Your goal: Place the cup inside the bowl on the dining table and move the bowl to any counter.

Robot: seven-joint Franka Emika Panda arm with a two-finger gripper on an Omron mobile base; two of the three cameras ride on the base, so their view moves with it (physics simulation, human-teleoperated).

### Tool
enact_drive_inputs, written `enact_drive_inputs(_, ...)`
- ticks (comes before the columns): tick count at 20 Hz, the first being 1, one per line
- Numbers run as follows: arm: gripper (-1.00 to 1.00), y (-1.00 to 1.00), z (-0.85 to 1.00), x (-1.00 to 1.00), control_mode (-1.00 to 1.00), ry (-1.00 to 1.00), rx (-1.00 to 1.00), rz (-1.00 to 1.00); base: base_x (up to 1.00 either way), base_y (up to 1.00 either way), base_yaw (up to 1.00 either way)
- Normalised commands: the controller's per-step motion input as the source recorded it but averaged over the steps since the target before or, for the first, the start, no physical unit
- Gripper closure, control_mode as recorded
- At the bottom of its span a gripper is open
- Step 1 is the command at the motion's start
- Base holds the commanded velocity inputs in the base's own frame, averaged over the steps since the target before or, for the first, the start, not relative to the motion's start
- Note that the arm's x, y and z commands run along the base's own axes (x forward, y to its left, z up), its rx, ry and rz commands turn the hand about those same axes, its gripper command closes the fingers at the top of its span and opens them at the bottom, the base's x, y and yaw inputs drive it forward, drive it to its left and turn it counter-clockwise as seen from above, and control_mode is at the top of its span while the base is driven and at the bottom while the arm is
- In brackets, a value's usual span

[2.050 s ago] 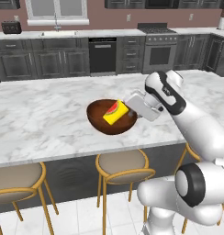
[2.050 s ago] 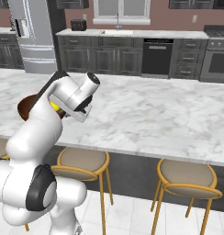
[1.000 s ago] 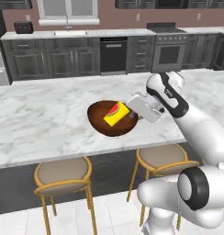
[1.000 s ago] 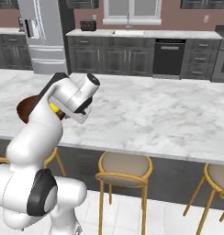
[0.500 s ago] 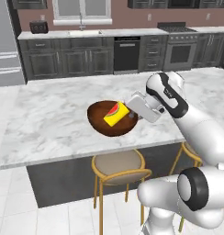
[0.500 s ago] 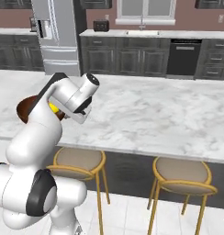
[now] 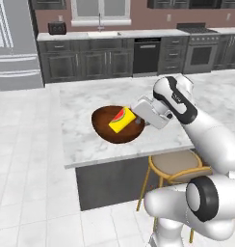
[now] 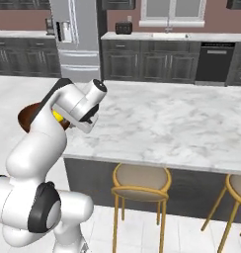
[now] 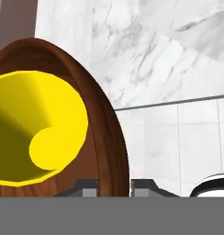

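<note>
Behind the dining table (image 7: 85,106) you now see the fridge (image 7: 13,43) and the counter (image 7: 105,34) further along than a second ago: your base has been driving sideways, while arm and load kept their pose. The cup (image 7: 122,120) lies tipped inside the bowl (image 7: 106,126), so step one is done. Your claw (image 7: 138,123) stays clamped narrowly on the bowl's rim, bowl at the table's end, ready for the counter.

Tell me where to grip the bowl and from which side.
Pinch the bowl by its thin rim on the arm's side, one finger inside the wall and one outside. The cup lies across the middle, blocking it. The gripper already straddles that edge in the hand view.
</note>
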Motion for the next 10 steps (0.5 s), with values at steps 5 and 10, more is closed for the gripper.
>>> enact_drive_inputs(5,1.0,0.0,0.0,0.0,1.0,0.0,0.0,0.0,0.14,1.0,-0.04)
enact_drive_inputs(10,1.0,0.0,0.0,0.0,1.0,0.0,0.0,0.0,0.15,1.0,-0.03)
